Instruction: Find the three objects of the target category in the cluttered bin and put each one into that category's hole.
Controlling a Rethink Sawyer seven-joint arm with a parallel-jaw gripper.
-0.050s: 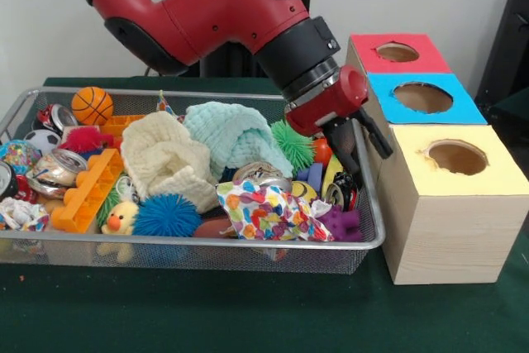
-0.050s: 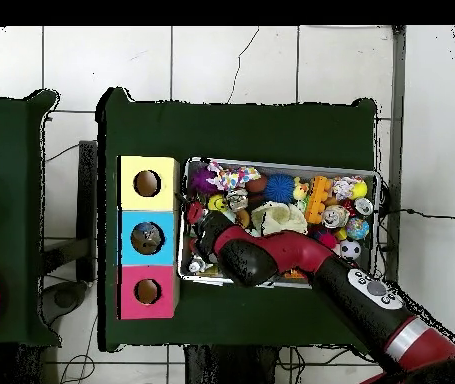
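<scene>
The silver wire-mesh bin [image 1: 207, 241] holds jumbled toys, cloths and crushed cans, so any target objects lie mixed among them, none identifiable. Just beside it stands the wooden box with yellow, blue and red holed tops [image 1: 450, 204], placed for short transfers. The black gripper [image 1: 351, 167] dips into the bin's box-side corner; it is wide open and holds nothing.

The bin [image 1: 16, 113] is fine silvery wire mesh with a smooth metal rim. The worktop [image 1: 248, 312] wears matt dark green cloth. The box [image 1: 450, 237] shows pale bare wood grain, its coloured tops matt. Two cloths [image 1: 169, 159] look soft and knitted. The blue ball [image 1: 165, 217] is spiky rubber; the crushed can [image 1: 54, 173] is shiny metal.
</scene>
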